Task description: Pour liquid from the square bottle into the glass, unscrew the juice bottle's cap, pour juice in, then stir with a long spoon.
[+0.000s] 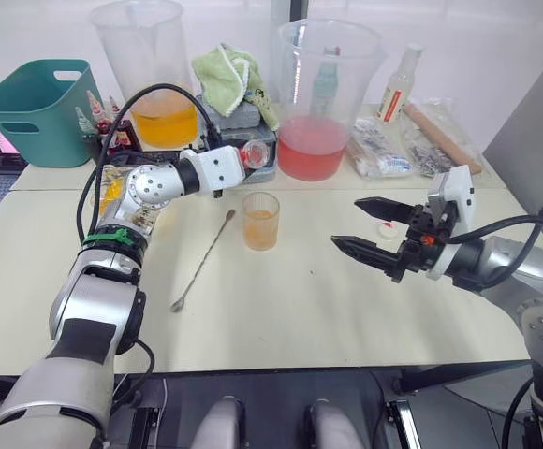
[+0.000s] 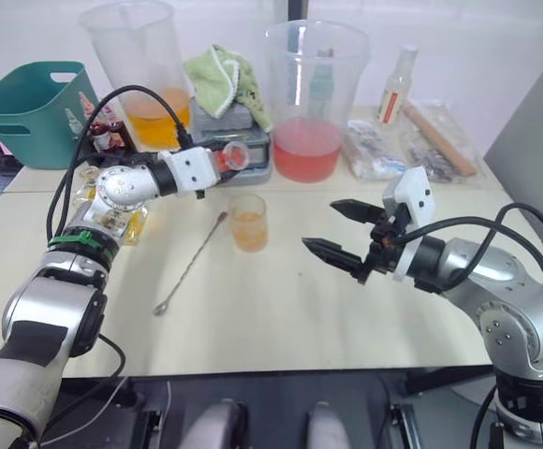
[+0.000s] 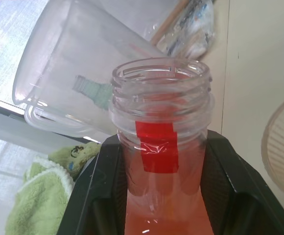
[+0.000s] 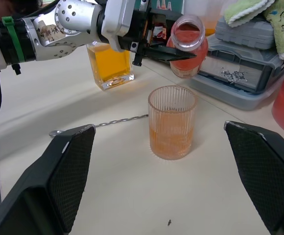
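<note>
- Two large beakers stand along the table's far edge: one (image 1: 147, 65) holds orange liquid, the other (image 1: 323, 94) pink-red.
- Left pincer (image 4: 167, 53) is clamped on the uncapped juice bottle (image 4: 187, 45), tipped near-horizontal, mouth raised behind the glass (image 1: 260, 221).
- Right pincer (image 1: 365, 229) hovers with fingers spread apart and empty, near the right edge.
- The glass holds a little pale orange liquid.
- The long spoon (image 1: 204, 260) lies flat beside the glass; the cap (image 1: 386, 228) is behind the right pincer.
- The square bottle (image 4: 109, 64) stands upright under the left arm.

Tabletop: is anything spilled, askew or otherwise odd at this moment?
No spill shows. The juice bottle, uncapped, lies nearly level in the left gripper, mouth towards the glass but short of it. The cap lies loose by the open right gripper.
</note>
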Controlling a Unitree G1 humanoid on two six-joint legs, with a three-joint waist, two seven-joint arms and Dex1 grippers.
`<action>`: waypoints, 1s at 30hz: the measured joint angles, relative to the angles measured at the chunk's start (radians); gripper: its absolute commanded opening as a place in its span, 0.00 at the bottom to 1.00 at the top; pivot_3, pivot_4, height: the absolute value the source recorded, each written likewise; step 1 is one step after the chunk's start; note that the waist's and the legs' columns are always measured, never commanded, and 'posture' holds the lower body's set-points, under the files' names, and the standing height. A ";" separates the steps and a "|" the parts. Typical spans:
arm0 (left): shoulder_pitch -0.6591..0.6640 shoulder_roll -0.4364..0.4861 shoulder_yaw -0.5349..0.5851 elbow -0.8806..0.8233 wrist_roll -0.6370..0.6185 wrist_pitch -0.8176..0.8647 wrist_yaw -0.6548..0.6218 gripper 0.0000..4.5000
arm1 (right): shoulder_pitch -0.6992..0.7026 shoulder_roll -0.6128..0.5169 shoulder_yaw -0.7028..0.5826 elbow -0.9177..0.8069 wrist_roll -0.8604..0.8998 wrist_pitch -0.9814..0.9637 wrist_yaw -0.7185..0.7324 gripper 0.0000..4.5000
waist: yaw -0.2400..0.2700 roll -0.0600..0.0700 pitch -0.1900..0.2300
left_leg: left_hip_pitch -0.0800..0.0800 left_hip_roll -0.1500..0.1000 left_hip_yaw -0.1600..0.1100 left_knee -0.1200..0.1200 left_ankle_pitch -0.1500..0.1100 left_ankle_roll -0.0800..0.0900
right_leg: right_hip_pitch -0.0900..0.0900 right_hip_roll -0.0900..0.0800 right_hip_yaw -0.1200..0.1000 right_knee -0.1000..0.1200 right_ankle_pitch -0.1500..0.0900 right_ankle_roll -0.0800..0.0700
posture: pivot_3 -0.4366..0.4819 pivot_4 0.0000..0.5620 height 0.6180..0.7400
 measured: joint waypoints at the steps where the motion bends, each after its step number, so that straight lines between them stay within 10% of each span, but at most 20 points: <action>1: 0.011 -0.001 0.016 -0.029 -0.030 0.035 -0.019 0.33 | 0.000 0.000 0.000 0.007 -0.001 -0.002 0.009 1.00 | -0.002 0.000 0.000 | 0.000 0.000 0.000 0.000 0.000 0.000 | 0.000 0.000 0.000 0.000 0.000 0.000 | 0.48 0.27 1.00; 11: 0.169 0.003 0.151 -0.411 -0.274 0.491 -0.100 0.33 | -0.033 -0.002 0.022 0.072 -0.022 -0.022 0.092 1.00 | -0.004 0.000 0.000 | 0.000 0.000 -0.001 0.001 0.000 0.000 | -0.001 0.000 0.001 0.001 0.000 0.000 | 0.48 0.27 1.00; 30: 0.569 0.108 0.482 -1.322 -0.676 1.454 0.168 0.33 | -0.256 0.030 0.196 0.328 -0.131 -0.088 0.323 1.00 | -0.004 0.000 0.000 | 0.002 0.004 -0.005 0.001 0.000 0.000 | -0.001 0.001 0.004 0.000 0.000 0.000 | 0.48 0.27 1.00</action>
